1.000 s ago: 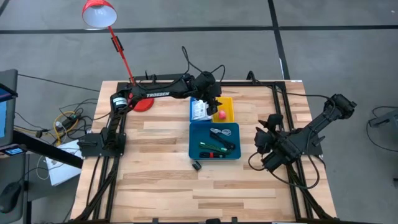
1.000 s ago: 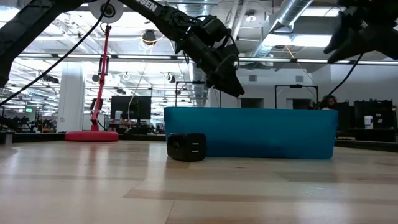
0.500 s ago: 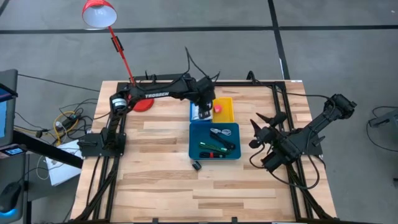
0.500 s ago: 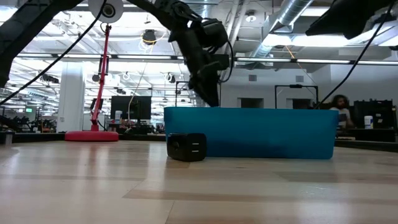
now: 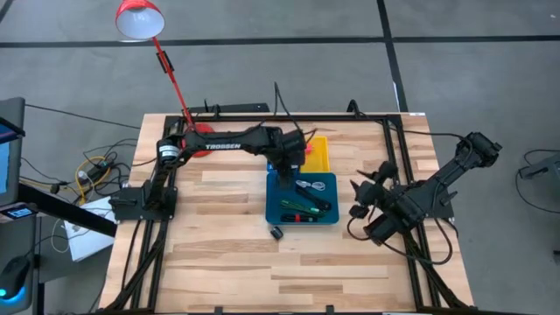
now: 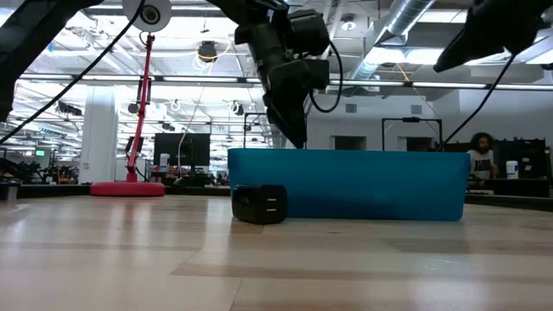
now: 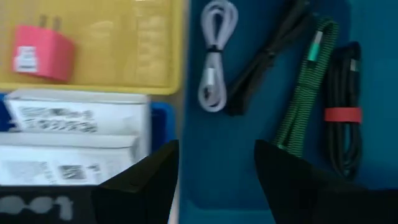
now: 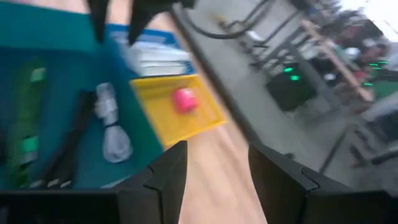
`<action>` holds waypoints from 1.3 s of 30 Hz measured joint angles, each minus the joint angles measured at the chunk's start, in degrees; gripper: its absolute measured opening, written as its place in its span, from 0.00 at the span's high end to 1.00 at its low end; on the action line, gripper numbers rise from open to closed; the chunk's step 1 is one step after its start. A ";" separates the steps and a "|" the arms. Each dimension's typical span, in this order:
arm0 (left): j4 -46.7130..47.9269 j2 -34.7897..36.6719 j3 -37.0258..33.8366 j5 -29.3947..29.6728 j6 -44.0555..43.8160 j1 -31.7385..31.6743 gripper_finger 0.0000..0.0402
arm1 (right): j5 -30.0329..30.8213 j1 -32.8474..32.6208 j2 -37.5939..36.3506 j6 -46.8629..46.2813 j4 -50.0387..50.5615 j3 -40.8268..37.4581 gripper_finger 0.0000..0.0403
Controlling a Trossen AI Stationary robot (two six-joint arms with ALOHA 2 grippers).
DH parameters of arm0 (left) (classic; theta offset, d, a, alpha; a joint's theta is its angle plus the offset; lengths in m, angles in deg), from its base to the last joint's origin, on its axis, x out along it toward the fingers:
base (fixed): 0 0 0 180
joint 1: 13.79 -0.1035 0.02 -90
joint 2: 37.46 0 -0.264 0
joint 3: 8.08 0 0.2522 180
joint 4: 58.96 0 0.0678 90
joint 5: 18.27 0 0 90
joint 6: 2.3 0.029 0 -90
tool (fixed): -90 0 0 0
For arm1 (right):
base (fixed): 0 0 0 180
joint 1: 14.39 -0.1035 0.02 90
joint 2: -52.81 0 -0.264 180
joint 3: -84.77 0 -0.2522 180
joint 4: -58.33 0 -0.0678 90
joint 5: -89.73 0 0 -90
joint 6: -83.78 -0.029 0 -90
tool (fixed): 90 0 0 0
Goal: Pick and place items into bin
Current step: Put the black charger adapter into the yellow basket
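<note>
1. The high view looks straight down on the whole worktop from well above.
2. The low view sits at worktop height, facing the large teal tray and the room behind.
3. The left wrist view looks closely down into that tray and the yellow tray.
4. The right wrist view sees both trays from farther off.

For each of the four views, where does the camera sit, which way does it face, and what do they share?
High: overhead, looking straight down; both arms, left tool over the teal tray.
Low: table height, facing the room; teal tray wall, black piece, left arm above.
Left wrist: on the left arm, facing down; open fingers, pink block, white packets.
Right wrist: on the right arm beside the trays; open fingers.
Shared: both wrist views show the yellow tray.
</note>
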 joint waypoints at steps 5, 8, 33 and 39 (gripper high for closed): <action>1.85 0.00 0.00 -0.01 0.07 2.61 0.51 | -1.82 -0.01 -0.02 14.19 -12.01 0.00 0.59; 5.87 0.00 0.00 -0.03 1.86 4.20 0.51 | -2.30 0.11 -0.02 18.43 -15.25 0.00 0.59; 14.78 -0.09 0.00 -2.25 14.41 22.09 0.51 | -2.72 -0.06 -0.04 20.48 -14.57 0.00 0.59; 10.35 -0.09 0.00 -0.50 15.91 23.72 0.51 | -2.72 -0.06 -0.04 20.50 -14.59 0.00 0.59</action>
